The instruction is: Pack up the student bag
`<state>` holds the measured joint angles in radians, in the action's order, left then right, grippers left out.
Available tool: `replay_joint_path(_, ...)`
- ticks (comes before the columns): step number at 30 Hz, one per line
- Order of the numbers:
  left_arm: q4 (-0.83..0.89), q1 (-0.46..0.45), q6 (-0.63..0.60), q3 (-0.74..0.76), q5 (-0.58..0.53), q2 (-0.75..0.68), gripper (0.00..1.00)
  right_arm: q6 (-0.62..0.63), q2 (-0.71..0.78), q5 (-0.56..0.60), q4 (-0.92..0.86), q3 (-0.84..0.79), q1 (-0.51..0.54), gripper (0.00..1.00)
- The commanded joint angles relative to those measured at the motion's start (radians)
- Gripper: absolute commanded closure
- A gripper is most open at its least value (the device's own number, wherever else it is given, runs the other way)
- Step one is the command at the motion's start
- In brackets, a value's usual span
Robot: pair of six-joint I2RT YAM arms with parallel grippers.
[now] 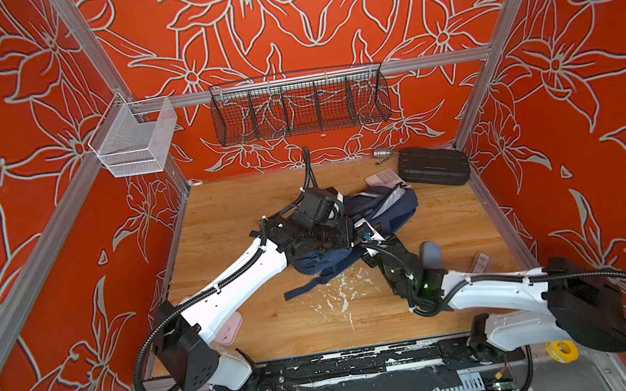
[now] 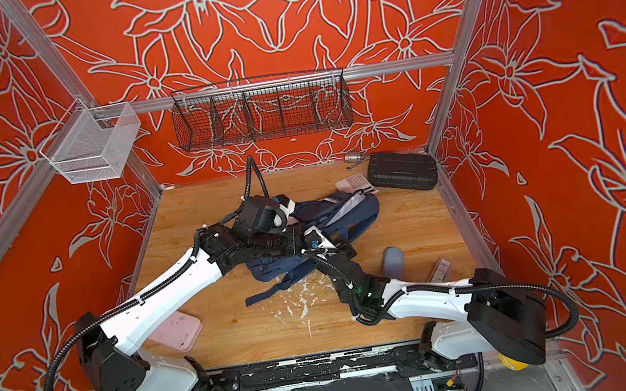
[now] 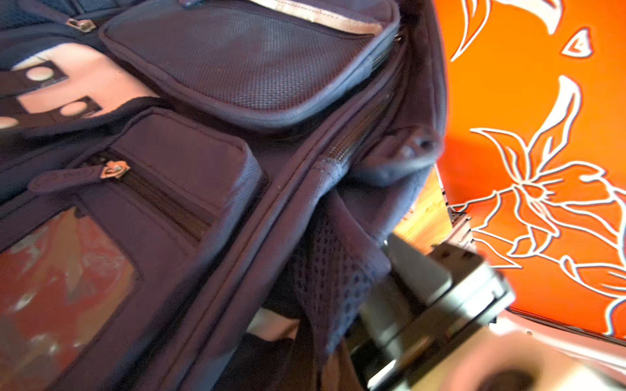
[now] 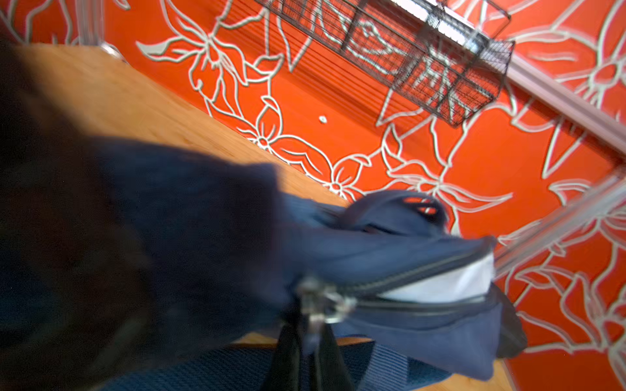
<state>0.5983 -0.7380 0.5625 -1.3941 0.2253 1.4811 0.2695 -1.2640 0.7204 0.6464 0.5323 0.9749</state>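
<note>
The student bag [image 1: 385,211] [image 2: 347,212], navy with grey stripes, lies on its side mid-table in both top views. My left gripper [image 1: 352,230] [image 2: 302,240] reaches in from the left and is shut on the bag's side fabric. In the left wrist view the gripper [image 3: 299,365] pinches a fold below the mesh pocket [image 3: 333,281]. My right gripper [image 1: 370,238] [image 2: 319,246] meets the bag from the front right. In the right wrist view the gripper [image 4: 310,364] is shut on the metal zip pull [image 4: 321,304]; the zip beside it gapes, showing white lining [image 4: 447,284].
A black ribbed case [image 1: 433,166] and a pale keypad-like item [image 1: 382,177] lie at the back right. A grey oval object [image 1: 431,252] and a small striped piece [image 1: 481,262] sit near the right arm. A pink flat box [image 2: 176,330] lies under the left arm. Wire baskets [image 1: 299,104] [image 1: 135,141] hang on the back rail.
</note>
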Motion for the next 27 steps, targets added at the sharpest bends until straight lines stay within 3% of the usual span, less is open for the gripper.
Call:
replay_joint_path(1, -0.025, -0.009, -0.044, -0.048, -0.011, -0.016, 1.00, -0.051, 0.078, -0.105, 0.033, -0.033, -0.012, 1.00)
replay_joint_path(5, -0.014, -0.008, -0.125, -0.047, -0.047, -0.036, 1.00, -0.168, 0.212, -0.249, -0.052, -0.110, -0.063, 1.00)
replay_joint_path(10, 0.001, -0.008, -0.197, -0.048, -0.050, -0.047, 1.00, -0.226, 0.313, -0.397, -0.127, -0.137, -0.120, 1.00)
replay_joint_path(21, 0.004, -0.008, -0.275, -0.027, -0.008, -0.044, 1.00, -0.272, 0.266, -0.569, -0.118, -0.107, -0.151, 1.00)
replay_joint_path(27, 0.017, -0.008, -0.320, -0.006, 0.009, -0.046, 1.00, -0.312, 0.232, -0.566, -0.077, -0.104, -0.152, 1.00)
